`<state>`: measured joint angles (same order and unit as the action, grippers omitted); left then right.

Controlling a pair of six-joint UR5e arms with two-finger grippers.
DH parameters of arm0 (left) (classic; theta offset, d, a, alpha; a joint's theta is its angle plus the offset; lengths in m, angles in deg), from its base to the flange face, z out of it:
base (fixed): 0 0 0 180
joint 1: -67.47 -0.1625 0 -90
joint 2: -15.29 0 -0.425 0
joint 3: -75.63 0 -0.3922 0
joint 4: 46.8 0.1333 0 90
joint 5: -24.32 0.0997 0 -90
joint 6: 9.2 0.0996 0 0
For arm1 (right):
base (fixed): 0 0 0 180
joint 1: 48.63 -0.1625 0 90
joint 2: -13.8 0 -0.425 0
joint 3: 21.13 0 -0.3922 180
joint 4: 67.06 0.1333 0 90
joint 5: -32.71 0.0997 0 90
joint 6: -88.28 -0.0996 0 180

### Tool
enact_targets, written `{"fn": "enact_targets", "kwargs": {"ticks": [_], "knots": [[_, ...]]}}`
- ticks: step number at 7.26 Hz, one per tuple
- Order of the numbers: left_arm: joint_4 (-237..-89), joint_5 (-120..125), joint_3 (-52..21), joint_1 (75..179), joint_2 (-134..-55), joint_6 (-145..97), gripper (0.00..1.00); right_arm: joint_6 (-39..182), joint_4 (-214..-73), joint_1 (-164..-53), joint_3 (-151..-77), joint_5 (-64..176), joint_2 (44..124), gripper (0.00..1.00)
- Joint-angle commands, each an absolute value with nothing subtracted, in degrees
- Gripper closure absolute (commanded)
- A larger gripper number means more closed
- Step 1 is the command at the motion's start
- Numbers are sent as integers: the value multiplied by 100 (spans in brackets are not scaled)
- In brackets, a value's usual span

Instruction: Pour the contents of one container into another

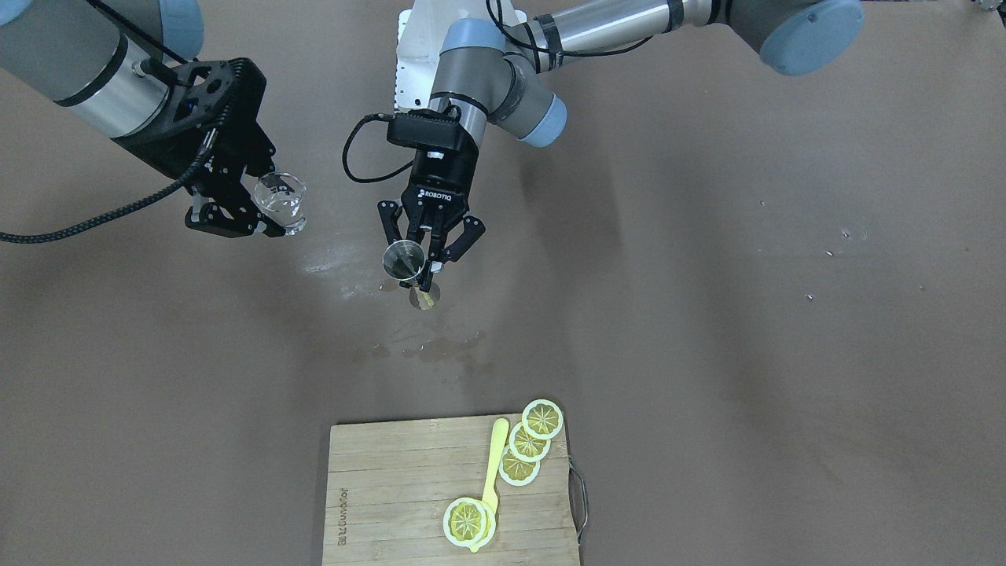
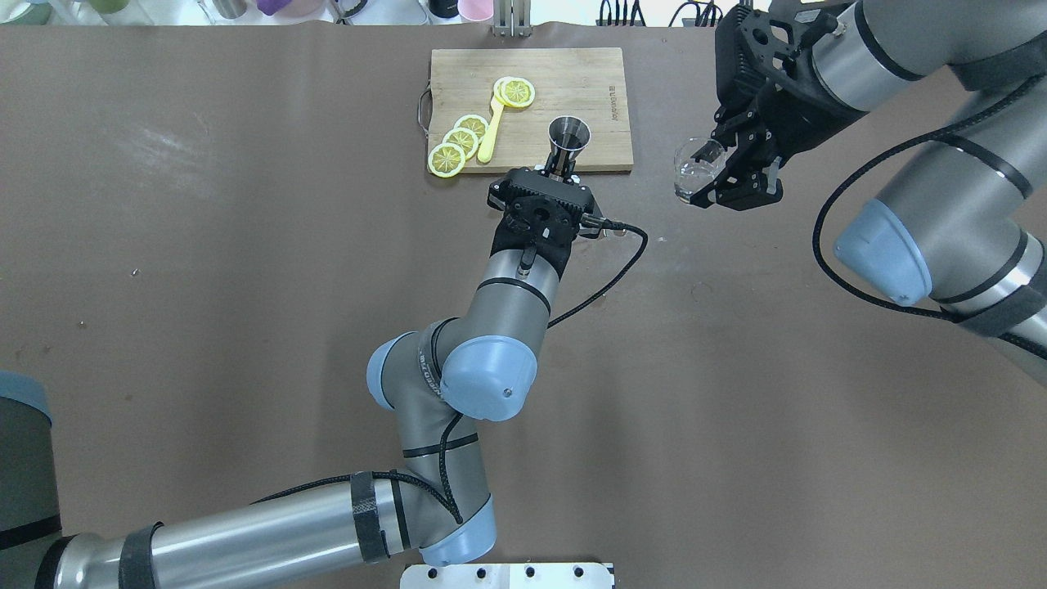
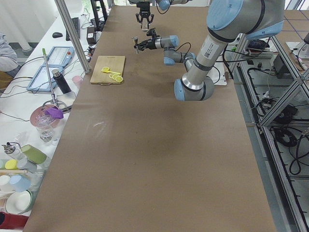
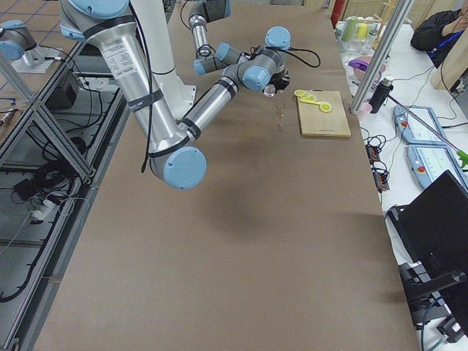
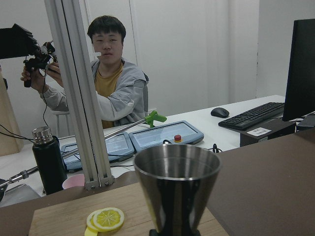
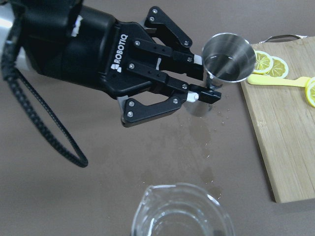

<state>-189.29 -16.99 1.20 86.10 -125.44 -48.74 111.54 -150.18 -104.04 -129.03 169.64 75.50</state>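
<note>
Both grips closed, left hand (image 6: pixel 204 94) on jigger (image 6: pixel 229 58), right hand (image 1: pixel 263 212) on glass cup (image 1: pixel 283 203), contents unclear

The steel cone-shaped measuring cup (image 5: pixel 177 189) is cut off by the bottom edge of your left wrist view, so its waist and base are out of sight there. From overhead, the left tool (image 1: pixel 424 263) hides most of its own fingers under its body, but the cup's mouth shows beyond it. The clear glass beaker (image 6: pixel 181 211) runs off the right wrist view's bottom edge, and you cannot tell its fill level. The front view's lower edge clips the wooden cutting board (image 1: pixel 393 503). In both side views the left tool and the right tool (image 1: pixel 271 208) are too small for you to read.
</note>
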Motion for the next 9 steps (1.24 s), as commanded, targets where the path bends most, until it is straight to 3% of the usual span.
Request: {"fn": "enact_targets", "kwargs": {"ticks": [1,9], "knots": [[-18900,-1716,128,8611,-12665,-4867,100,11480,-15378,-10611,-12599,16999,7209,100],[-18795,-2041,145,8611,-12788,-4629,100,12587,-17022,-10743,-11641,16702,5811,100]]}}
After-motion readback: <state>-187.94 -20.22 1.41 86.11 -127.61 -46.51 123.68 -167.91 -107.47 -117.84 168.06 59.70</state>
